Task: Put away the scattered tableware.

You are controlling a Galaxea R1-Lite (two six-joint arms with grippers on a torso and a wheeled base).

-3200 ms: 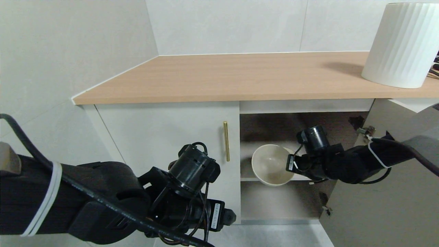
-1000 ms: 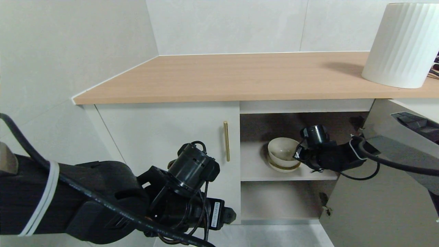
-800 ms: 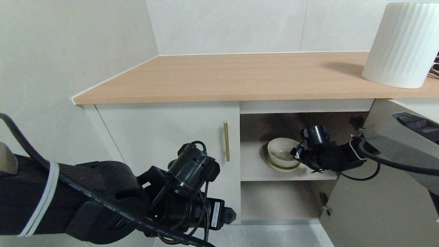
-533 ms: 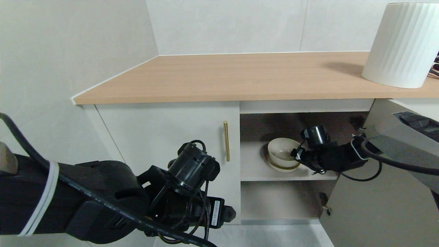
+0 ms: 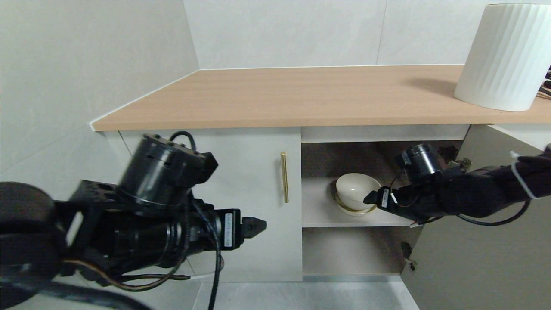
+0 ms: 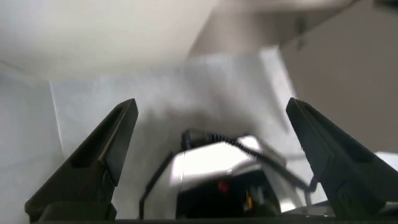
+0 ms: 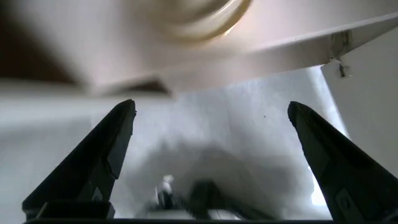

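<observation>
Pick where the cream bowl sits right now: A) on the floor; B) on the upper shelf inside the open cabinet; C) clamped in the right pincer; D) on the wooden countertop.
B: the bowl stands atop a gold-rimmed dish on the upper shelf of the open cabinet, while the right pincer beside it is open and holds nothing.

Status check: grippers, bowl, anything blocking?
Left gripper open, empty, before closed door. Right gripper open, empty, in front of the bowl. Bowl upright on cabinet shelf. Nothing in the way.

bowl (image 5: 354, 189) now left on shelf (image 5: 318, 212), right gripper (image 5: 368, 200) backed away, left gripper (image 5: 260, 225) raised
</observation>
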